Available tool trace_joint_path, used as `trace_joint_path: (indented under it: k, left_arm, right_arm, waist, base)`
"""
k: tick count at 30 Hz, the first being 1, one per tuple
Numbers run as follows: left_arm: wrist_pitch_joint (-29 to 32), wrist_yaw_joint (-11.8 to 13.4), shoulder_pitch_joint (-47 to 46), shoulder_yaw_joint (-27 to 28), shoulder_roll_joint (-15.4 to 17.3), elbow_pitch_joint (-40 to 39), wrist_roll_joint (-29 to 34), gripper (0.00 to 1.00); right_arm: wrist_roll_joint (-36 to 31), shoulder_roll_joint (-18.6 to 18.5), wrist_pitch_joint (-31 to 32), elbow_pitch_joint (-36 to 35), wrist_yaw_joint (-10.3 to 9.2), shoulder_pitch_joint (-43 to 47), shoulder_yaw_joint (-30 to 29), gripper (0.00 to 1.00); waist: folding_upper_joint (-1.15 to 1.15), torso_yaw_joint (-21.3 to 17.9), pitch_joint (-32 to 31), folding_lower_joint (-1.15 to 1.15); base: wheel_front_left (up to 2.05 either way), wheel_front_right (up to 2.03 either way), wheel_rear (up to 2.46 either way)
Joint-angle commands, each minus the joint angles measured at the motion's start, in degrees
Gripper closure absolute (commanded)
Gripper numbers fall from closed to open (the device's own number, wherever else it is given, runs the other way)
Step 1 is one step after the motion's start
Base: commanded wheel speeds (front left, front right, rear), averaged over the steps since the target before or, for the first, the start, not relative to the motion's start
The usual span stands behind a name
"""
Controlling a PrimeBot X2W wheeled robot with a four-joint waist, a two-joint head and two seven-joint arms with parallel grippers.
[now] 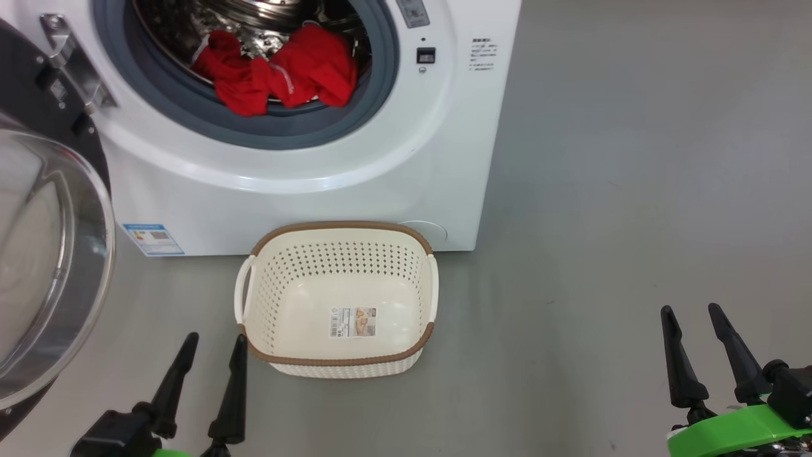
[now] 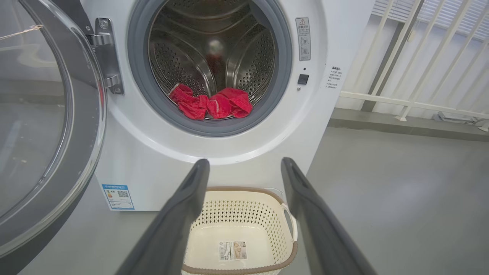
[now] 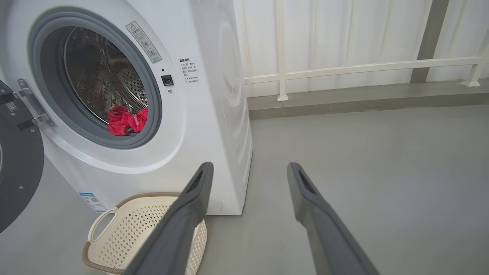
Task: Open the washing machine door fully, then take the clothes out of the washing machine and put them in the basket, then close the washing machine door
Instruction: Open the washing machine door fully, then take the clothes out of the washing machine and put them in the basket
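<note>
The white washing machine [image 1: 304,184] stands ahead with its door [image 1: 44,266] swung out wide to the left, glass bowl facing me. Red clothes [image 1: 279,73] lie bunched at the drum's front lip, resting on the grey ring [image 2: 210,103] [image 3: 126,121]. The cream basket [image 1: 339,358] sits empty on the floor right before the machine, a sticker on its bottom [image 2: 267,198] [image 3: 110,236]. My left gripper [image 1: 212,343] is open, low beside the basket's left corner. My right gripper [image 1: 691,314] is open, far off to the right over bare floor.
A grey floor [image 1: 634,190] stretches to the right of the machine. A white railing [image 3: 363,68] and pale wall run behind and to the right. The open door's black rim [image 3: 19,168] juts out on the left side.
</note>
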Motion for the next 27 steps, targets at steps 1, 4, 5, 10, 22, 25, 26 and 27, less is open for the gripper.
trace_joint_path:
  k: [1,4,5,10,22,25,26,27]
  left_arm:
    - [-0.3,0.0,-0.2,1.4,0.9,-1.6,-0.1,0.00]
    - [-0.3,0.0,-0.3,1.1,0.9,-1.6,-0.1,0.00]
    - [-0.3,0.0,-0.4,1.0,0.9,-1.7,-0.1,0.00]
    - [-0.3,0.0,-0.6,1.0,0.9,-2.0,-0.4,0.00]
    - [-0.3,0.0,-1.1,1.5,1.1,-2.9,-0.4,0.00]
    - [-0.3,0.0,-1.2,1.6,1.0,-2.9,-0.6,0.00]
    - [-0.3,0.0,-1.2,1.6,1.0,-2.9,-0.6,0.00]
    - [-0.3,0.0,-1.3,1.5,1.0,-2.9,-0.7,0.00]
  right_arm:
    - [0.2,-0.7,-0.4,-1.6,0.37,-0.2,0.7,0.00]
    - [0.2,-0.6,-0.4,-1.9,0.37,0.0,0.1,0.00]
    - [0.2,-0.6,-0.4,-1.9,0.37,0.0,0.0,0.00]
    - [0.1,-0.3,-0.4,-2.0,0.37,-0.1,-0.2,0.00]
    - [0.0,-0.1,-0.4,-2.3,0.37,-0.8,-0.3,0.00]
    - [0.0,0.0,-0.4,-2.3,0.37,-1.0,-0.2,0.00]
    - [0.0,0.0,-0.4,-2.3,0.37,-1.0,-0.2,0.00]
    - [-0.1,0.0,-0.4,-2.3,0.37,-1.1,-0.1,0.00]
  waist:
    - [0.00,-0.9,0.0,0.00]
    - [0.00,-1.4,0.2,0.00]
    - [0.00,-1.5,0.2,0.00]
    - [0.00,-1.9,0.5,0.00]
    - [0.00,-1.7,0.9,0.00]
    - [0.00,-1.7,1.0,0.00]
    - [0.00,-1.6,1.1,0.00]
    - [0.00,-1.6,1.1,0.00]
  base:
    - [0.00,0.00,0.00]
    - [0.00,0.00,0.00]
    - [0.00,0.00,0.00]
    - [0.00,0.00,0.00]
    - [0.00,0.00,0.00]
    - [0.04,-0.08,0.04]
    - [0.26,-0.33,0.08]
    - [0.38,-0.48,0.10]
